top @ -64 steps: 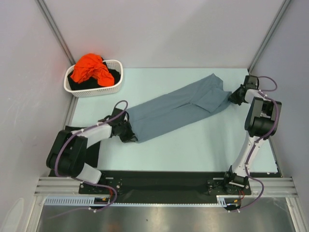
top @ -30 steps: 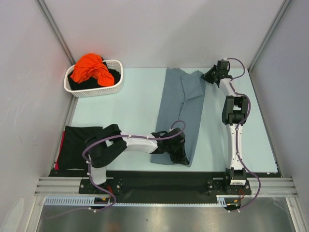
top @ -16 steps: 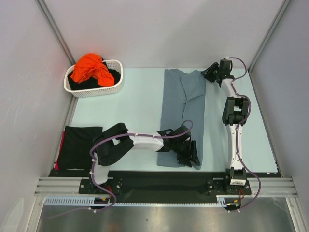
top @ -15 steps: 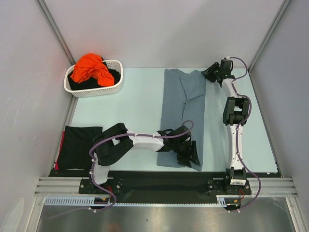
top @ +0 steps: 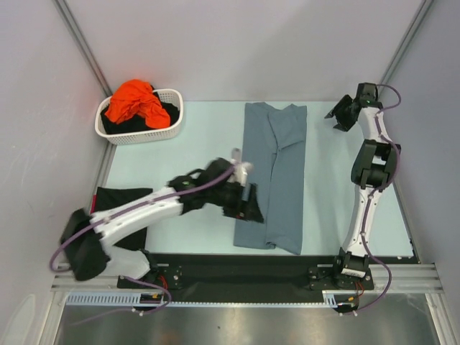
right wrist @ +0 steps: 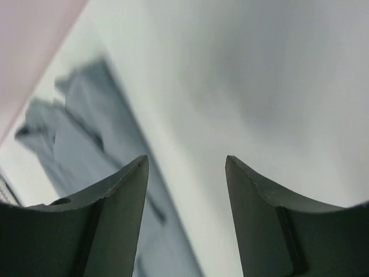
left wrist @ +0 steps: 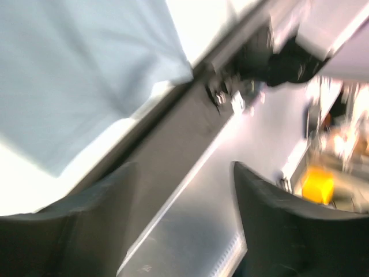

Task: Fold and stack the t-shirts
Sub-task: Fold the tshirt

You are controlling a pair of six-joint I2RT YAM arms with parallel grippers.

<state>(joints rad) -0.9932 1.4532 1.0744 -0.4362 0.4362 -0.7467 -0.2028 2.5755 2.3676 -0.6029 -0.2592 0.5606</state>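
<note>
The table (top: 187, 158) carries the grey shirt (top: 284, 172), laid out as one long strip that runs from the far side to the near edge, with its sleeves turned in. A folded black shirt (top: 122, 195) lies at the near left corner, and I judge the pile belongs there. The basket (top: 144, 136) at the far left holds the orange shirt (top: 133, 102) on top of more black cloth.

My left gripper (top: 250, 208) hangs over the strip's left edge, towards the near end. Its fingers stand well apart with nothing between them. My right gripper (top: 338, 116) is off the cloth, beside the far right corner, and it is also spread and empty.

The strip looks ready for a crosswise fold. To do that well, I would take one end at both corners, one gripper to each. Each gripper should pinch every layer, right at the edge. I would lift both corners level and only just clear of the table. Then I would carry that end straight along the strip so the sides line up, and lay it down flat before I let go.
</note>
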